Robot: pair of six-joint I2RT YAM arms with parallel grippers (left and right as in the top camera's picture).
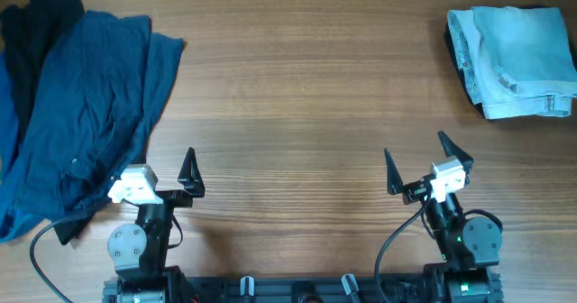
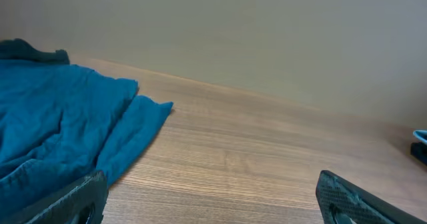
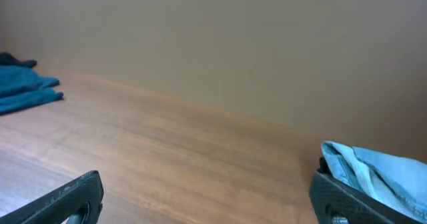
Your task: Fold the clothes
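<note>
both arms sit near the front edge of the table [image 1: 288,87], drawn in close to their bases, and neither one has anything. the left gripper [image 1: 164,169] is spread wide and empty, its outer finger just over the edge of the navy pile [image 1: 81,114]. its wrist view shows the same, the jaws apart with bare wood between them. the right gripper [image 1: 415,154] is also released and empty, close to the pale denim shorts.

the pale denim shorts [image 1: 514,59] lie in the far right corner as a compact stack, edges roughly squared. to my eye that piece is folded and set aside there to keep the middle of the table free as a working area.

the navy pile is heaped loose at the left, with a black garment [image 1: 41,23] under its far end. i can't tell how many pieces are in it, since the folds overlap. you'd likely start with the left arm, as it is beside the cloth, and drag one layer toward the centre.
</note>
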